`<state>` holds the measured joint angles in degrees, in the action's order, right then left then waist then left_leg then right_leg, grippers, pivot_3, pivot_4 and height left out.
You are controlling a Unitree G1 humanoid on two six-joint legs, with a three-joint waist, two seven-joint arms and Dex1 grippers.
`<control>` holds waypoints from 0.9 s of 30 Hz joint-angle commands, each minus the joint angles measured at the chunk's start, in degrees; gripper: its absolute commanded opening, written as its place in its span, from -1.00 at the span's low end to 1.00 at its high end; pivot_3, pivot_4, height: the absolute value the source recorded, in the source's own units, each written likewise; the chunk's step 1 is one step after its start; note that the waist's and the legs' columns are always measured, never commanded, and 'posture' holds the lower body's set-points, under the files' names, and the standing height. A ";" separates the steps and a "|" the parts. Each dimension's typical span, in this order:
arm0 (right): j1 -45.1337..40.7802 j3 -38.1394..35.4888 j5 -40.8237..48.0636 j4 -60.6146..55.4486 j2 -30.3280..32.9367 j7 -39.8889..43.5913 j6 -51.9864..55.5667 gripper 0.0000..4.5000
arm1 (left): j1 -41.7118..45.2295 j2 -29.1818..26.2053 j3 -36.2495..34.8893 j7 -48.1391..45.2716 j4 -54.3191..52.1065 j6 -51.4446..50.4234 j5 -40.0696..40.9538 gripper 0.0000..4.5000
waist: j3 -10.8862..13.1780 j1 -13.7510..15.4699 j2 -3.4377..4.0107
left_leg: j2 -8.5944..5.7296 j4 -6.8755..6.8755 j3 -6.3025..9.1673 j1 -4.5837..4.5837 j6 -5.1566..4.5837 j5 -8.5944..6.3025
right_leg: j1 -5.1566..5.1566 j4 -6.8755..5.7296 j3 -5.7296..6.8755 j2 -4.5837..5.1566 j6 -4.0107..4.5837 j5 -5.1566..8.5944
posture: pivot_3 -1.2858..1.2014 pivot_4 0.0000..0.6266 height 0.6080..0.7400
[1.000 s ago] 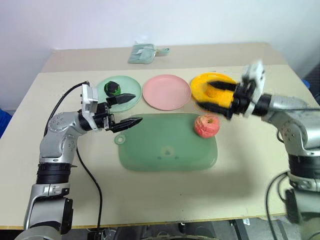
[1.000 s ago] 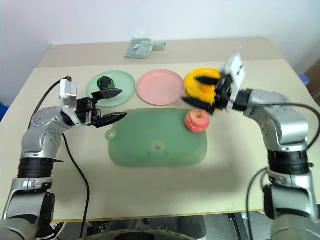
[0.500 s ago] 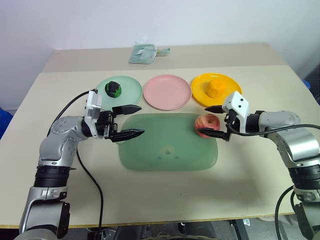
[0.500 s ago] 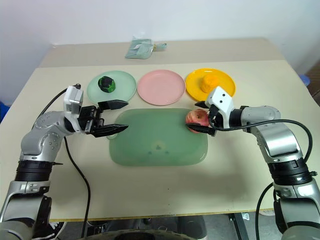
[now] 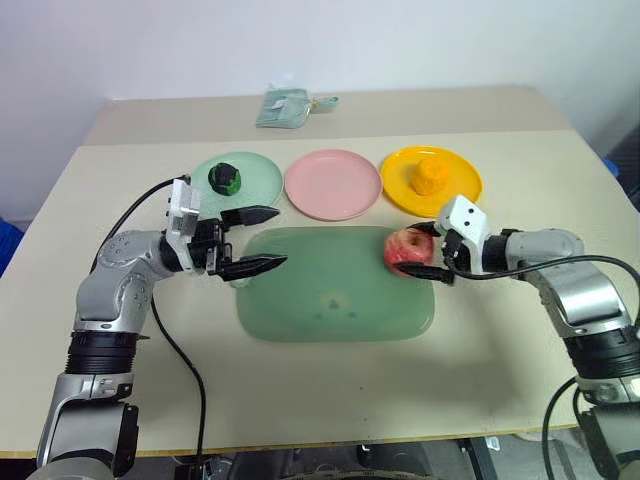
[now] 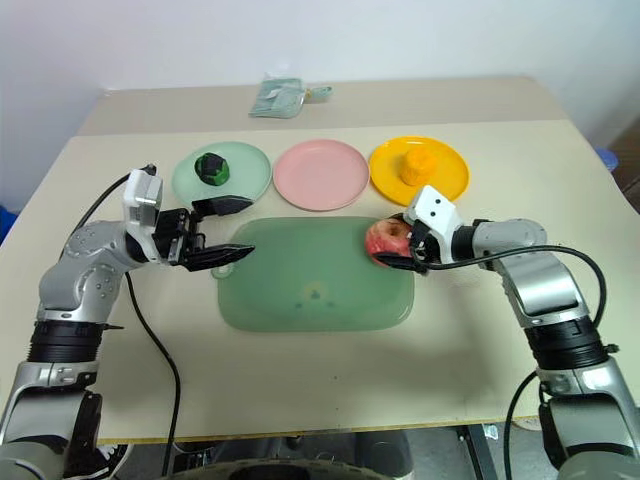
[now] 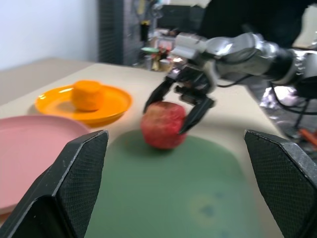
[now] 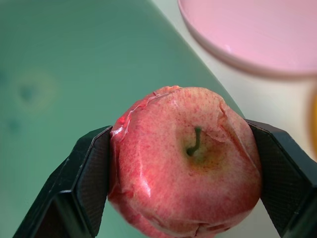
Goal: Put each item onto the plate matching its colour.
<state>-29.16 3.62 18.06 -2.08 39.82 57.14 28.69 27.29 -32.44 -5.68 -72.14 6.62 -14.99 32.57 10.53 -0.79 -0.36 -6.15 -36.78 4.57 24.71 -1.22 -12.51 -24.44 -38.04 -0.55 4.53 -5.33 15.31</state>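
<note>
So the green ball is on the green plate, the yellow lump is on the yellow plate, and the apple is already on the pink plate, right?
Not quite. The apple is not on the pink plate: it sits on the green mat, between the right tool's fingers, as the right wrist view shows. The green ball and yellow lump are on their plates.

Twin head views down over the table (image 5: 300, 400); wrist views close, both on the apple (image 8: 185, 198).

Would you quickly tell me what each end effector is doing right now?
Left end effector: open, holding nothing.
Right end effector: closed on the red apple.
</note>
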 commanded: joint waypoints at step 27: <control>-18.85 -4.63 7.76 10.21 -22.55 -4.80 -12.72 0.98 | -4.82 1.97 -5.38 10.39 -6.92 2.88 2.75 1.00 | -0.02 0.29 -0.03 | -0.04 0.23 0.04 -0.02 0.41 0.24 | -0.08 0.00 -0.05 -0.07 0.00 0.00 | 0.03 -0.52 1.00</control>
<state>-50.15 -1.02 23.50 13.66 15.54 49.77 13.39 21.80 -29.27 -10.10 -59.58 -0.02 -11.41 33.55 10.51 -0.50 -0.39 -6.20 -36.57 4.62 24.68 -0.84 -12.28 -24.48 -38.02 -0.59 4.46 -5.33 15.31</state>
